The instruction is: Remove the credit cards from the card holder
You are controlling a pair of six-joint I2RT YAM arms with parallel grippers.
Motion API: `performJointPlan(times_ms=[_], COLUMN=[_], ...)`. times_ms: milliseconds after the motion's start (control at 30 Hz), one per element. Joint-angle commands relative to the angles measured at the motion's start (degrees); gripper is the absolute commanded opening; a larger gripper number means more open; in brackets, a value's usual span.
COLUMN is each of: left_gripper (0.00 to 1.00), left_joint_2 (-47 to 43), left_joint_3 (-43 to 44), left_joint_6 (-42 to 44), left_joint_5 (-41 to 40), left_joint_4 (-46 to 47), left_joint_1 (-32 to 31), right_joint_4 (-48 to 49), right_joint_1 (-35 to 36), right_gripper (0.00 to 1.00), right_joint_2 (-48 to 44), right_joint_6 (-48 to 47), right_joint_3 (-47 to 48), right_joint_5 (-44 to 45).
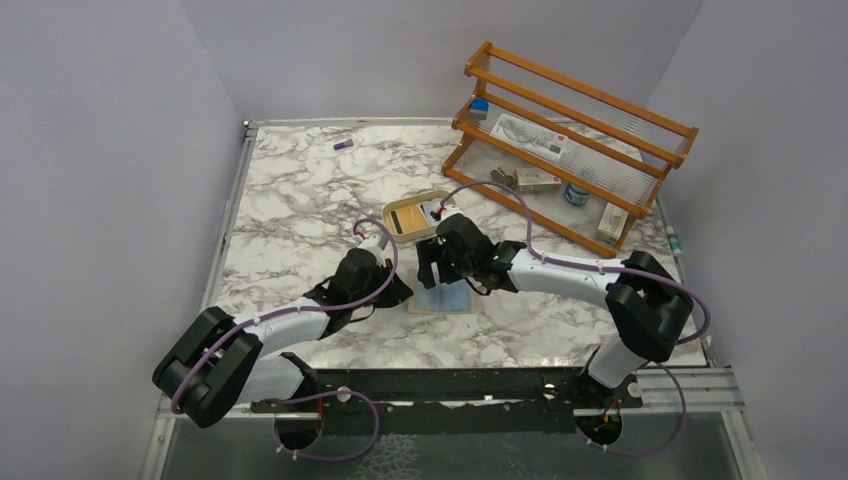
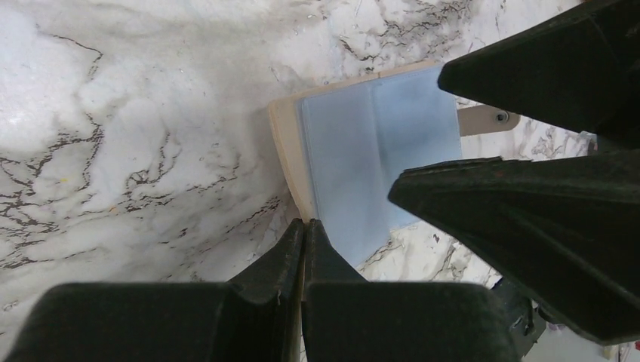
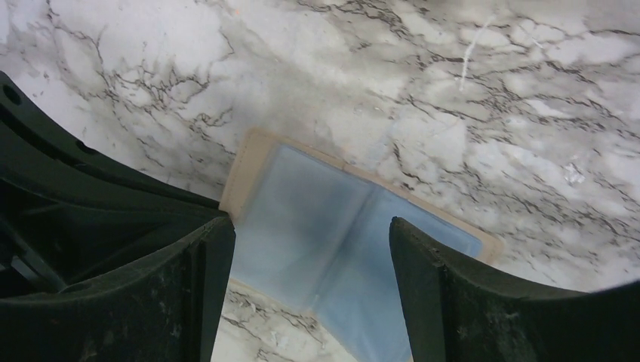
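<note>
Top external: the tan card holder (image 1: 443, 298) lies spread flat on the veined marble table (image 1: 300, 190). Left wrist: the left gripper (image 2: 303, 245), its tips closed tight, meets the holder's beige corner. Right wrist: the right gripper (image 3: 309, 234) gapes wide over the glossy pale-blue leaves, grasping nothing.

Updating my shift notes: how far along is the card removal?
Done: the card holder lies open flat. In hand: left gripper, jaws shut, sits at its edge; right gripper hovers over it, jaws open. Left: emptying it; the left gripper holds its edge.
</note>
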Motion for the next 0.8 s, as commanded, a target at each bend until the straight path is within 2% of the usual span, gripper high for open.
performJointPlan(times_ms=[0, 300, 600, 767], left_gripper=[0.00, 0.00, 0.00, 0.00], left_joint_2=[0.8, 1.4, 1.1, 0.6], left_joint_3=[-0.1, 0.2, 0.2, 0.2], left_joint_6=[0.4, 0.8, 0.7, 0.7], left_joint_5=[-1.5, -1.7, -2.2, -2.2], left_joint_4=[0.2, -0.1, -0.5, -0.8], left_joint_1=[-0.3, -0.3, -0.3, -0.3], right_joint_4=[4.0, 0.1, -6.5, -5.5], right_joint_1=[2.4, 3.6, 3.7, 3.7], right_gripper=[0.79, 0.79, 0.80, 0.80], right_joint_2=[3.8, 8.8, 8.4, 6.0], right_joint_6=[1.0, 2.3, 0.1, 0.4], right_joint_3=[3.0, 3.6, 2.2, 0.3], right_joint_5=[-2.1, 2.7, 13.3, 13.0])
